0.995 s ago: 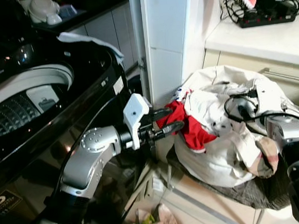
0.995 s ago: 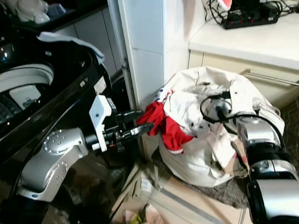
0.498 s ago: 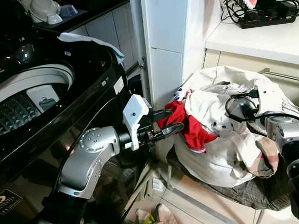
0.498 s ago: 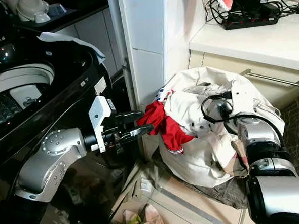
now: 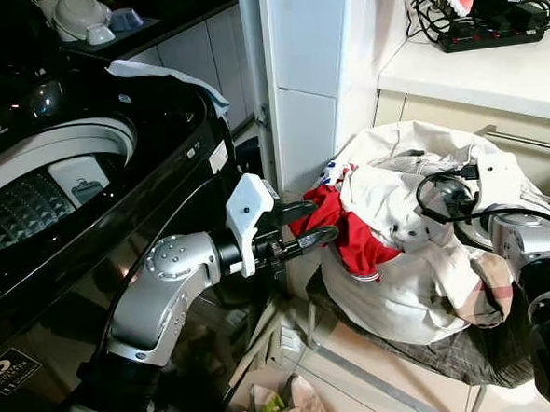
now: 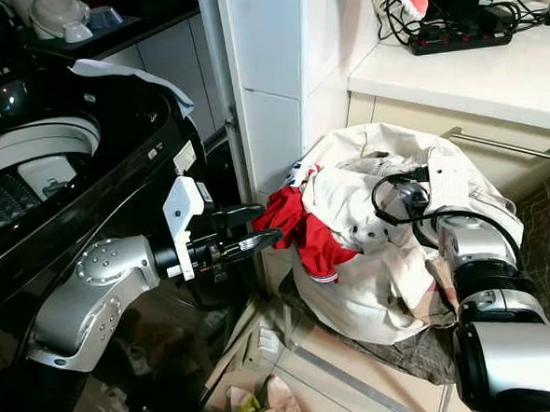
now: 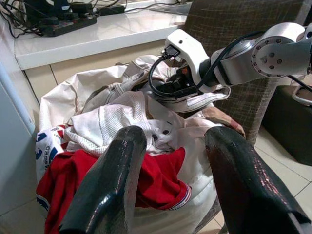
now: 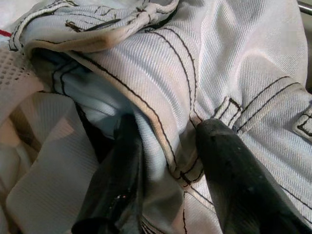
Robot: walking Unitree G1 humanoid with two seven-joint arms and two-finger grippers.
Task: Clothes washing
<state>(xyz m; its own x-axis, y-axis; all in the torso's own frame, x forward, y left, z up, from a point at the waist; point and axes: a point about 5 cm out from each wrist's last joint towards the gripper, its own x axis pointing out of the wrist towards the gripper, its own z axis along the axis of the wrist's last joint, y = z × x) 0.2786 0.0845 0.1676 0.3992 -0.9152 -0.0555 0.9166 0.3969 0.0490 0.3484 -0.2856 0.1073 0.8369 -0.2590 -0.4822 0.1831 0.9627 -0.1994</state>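
A black top-loading washing machine (image 5: pixel 87 180) stands at the robot's left with its lid up and the ribbed drum (image 5: pixel 28 212) showing, and a pale cloth (image 5: pixel 169 77) lies over its back corner. Beside it rises a white tiled column (image 5: pixel 309 82), and to the right of that a white worktop (image 5: pixel 491 71) carries a black power strip (image 5: pixel 498 32) with tangled cables at its back edge. Below the worktop's front edge, a heap of laundry (image 5: pixel 418 253) sits on a dark woven seat (image 5: pixel 471 353), mostly off-white garments bundled together. A red garment (image 5: pixel 351 234) with a striped hem hangs out at the heap's left side, nearest the column. The left gripper (image 5: pixel 309 224) reaches out level from beside the machine, its two black fingers spread apart on either side of the red garment's edge and not yet closed on it. The right gripper (image 8: pixel 165 190) is pushed into the top of the heap at its right side, its fingers apart with a seamed fold of pale denim (image 8: pixel 209 83) lying between them. Crumpled scraps (image 5: pixel 287 401) lie on the tiled floor below.
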